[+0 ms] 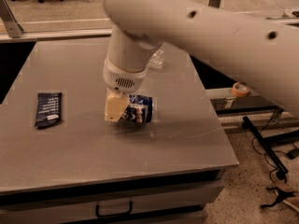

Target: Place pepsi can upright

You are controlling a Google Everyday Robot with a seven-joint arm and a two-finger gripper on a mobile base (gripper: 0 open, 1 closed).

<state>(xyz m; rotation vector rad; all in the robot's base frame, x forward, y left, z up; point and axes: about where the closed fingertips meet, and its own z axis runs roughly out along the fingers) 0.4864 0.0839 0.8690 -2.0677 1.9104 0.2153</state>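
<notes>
Since the task wants the can stood on its base, the scene reads best from the left of the frame. There a flat dark blue snack wrapper (pixel 48 109) lies on the grey rectangular counter (pixel 187 143), well apart from the work and out of the arm's way, so it likely need not be touched. Just left of centre, the cream-tipped claw (pixel 117 111) hangs from the thick white arm (pixel 210 31), which stretches across from the upper right. The claw sits low over the counter at the left end of the small dark blue aluminium pepsi can (pixel 141 110). The can lies on its side near the middle of the frame, its long axis running roughly left to right, so it is not yet upright. The claw meets the can at its end, probably so that a turn of the wrist could swing it onto its base, but I cannot tell whether the claw is clenched on the can or merely beside it. Behind the arm, above centre, a clear plastic water bottle (pixel 158 59) peeks out, apart from the can. At the far right, off the counter, an orange roll of tape (pixel 240 88) rests on a lower ledge.
</notes>
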